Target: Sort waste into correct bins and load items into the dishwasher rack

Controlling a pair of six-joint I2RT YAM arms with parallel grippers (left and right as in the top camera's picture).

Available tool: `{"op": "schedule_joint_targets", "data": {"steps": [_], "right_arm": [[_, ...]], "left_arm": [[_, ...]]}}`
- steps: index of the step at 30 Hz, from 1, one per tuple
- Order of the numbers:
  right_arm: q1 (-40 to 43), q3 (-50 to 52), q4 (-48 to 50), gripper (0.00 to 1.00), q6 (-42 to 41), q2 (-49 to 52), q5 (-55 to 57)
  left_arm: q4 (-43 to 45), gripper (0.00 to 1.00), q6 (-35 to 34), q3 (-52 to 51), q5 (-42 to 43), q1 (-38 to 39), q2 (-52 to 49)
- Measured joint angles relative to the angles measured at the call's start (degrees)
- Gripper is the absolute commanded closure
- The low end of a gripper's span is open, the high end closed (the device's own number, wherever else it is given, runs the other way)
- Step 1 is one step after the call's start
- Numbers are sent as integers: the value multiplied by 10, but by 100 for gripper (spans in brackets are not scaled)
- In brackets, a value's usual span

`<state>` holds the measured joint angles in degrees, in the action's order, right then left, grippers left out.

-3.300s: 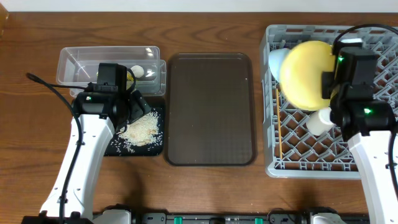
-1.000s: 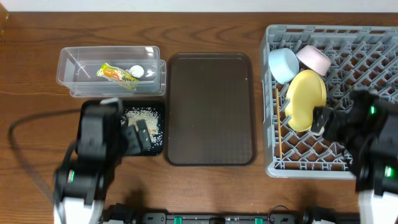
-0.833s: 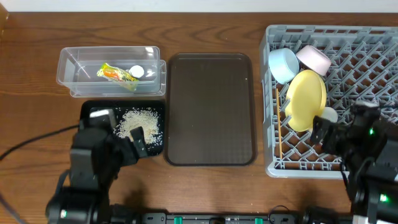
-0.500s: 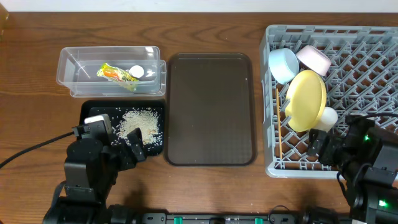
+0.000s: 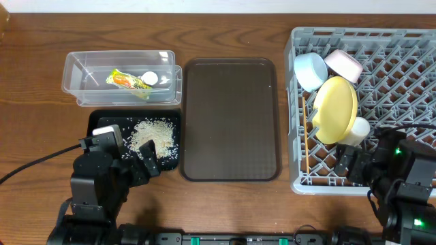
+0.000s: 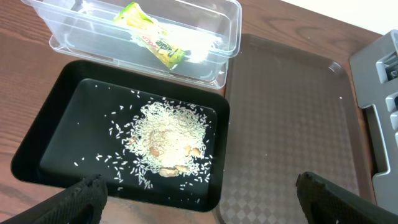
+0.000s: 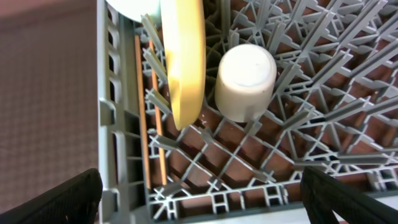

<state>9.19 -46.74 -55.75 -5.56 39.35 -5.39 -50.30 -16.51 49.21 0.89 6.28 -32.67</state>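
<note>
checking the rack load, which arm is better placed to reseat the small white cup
Right: the right hand hangs open over the dishwasher rack with the small white cup just ahead; the left hand is beyond the brown serving tray, over the black tray.

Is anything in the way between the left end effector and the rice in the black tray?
No, nothing visible is. The left end effector is open above the near edge of the black tray, and the rice lies uncovered in the tray just ahead of it.
</note>
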Motion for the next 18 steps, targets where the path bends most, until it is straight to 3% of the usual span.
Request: {"op": "schedule_joint_targets", "data": {"steps": [4,11,18], "right_arm": [[-45,0,30,1,7,0,19],[-53,2,136,1,13,-11,26],[-53,61,252,1,19,-90,26]], "left_arm": [[0,0,0,0,0,0,0],[0,0,0,0,0,0,0],[0,0,0,0,0,0,0]]}}
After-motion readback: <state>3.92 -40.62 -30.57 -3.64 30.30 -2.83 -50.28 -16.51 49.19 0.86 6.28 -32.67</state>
